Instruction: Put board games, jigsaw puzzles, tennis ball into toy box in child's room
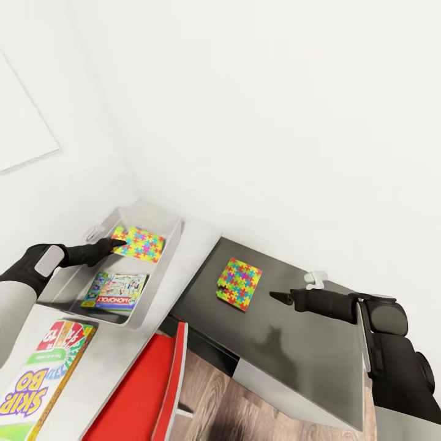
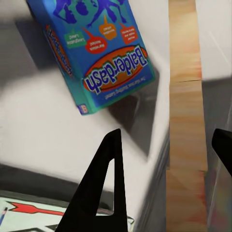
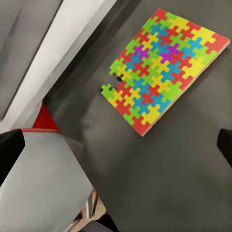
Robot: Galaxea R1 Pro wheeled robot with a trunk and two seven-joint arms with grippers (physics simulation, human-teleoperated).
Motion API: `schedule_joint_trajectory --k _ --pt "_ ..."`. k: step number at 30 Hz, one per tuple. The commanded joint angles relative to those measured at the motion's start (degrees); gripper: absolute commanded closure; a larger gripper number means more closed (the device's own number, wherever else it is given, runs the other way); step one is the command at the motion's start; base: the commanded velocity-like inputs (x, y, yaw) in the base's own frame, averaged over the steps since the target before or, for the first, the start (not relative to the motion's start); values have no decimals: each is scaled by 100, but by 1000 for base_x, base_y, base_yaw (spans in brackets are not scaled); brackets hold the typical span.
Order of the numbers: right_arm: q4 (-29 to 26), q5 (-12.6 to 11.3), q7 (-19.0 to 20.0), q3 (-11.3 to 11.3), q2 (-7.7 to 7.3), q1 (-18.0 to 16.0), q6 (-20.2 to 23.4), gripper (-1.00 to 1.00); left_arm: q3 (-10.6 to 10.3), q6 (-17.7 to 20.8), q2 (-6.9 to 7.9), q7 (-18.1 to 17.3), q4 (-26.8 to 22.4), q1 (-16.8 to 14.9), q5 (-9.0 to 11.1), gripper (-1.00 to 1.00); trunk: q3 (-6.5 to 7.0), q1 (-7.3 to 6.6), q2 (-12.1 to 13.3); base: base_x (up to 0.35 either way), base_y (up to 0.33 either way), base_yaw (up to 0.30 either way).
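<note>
Skip-Bo box (image 1: pixel 43 383) lies nearest on the table (image 1: pixel 131 355). At ten o'clock, the left gripper (image 1: pixel 117 244) has its jaws around a jigsaw puzzle (image 1: pixel 139 243) inside the toy box (image 1: pixel 160 269) (beside a Monopoly box (image 1: pixel 115 290)). Right gripper (image 1: pixel 275 296), spread, hovers near the second puzzle (image 1: pixel 239 283) on a dark surface (image 1: pixel 294 349).

The white table (image 1: pixel 196 245) carries the grey toy box (image 1: pixel 160 278) and, nearer, a Skip-Bo game box (image 1: pixel 43 383) lying flat. Beside it, a dark grey surface (image 1: pixel 294 355) holds one jigsaw puzzle (image 1: pixel 239 283) lying flat, and a small white object (image 1: pixel 315 280) near the wall.
</note>
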Motion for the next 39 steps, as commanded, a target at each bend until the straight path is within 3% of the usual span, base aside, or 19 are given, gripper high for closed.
schedule_joint_trajectory --k 1,12,39 --pt "-6 56 59 -10 2 -6 31 -100 1 25 11 -8 0 -5 18 100 -12 3 -11 0 0 0" --pt "-6 56 59 -26 7 -6 31 -100 198 23 37 -8 0 -5 13 100 -20 3 -11 0 0 0" --pt "-6 56 59 -29 -5 -6 31 -100 259 9 46 133 -7 -24 25 100 -88 3 -11 0 0 0"
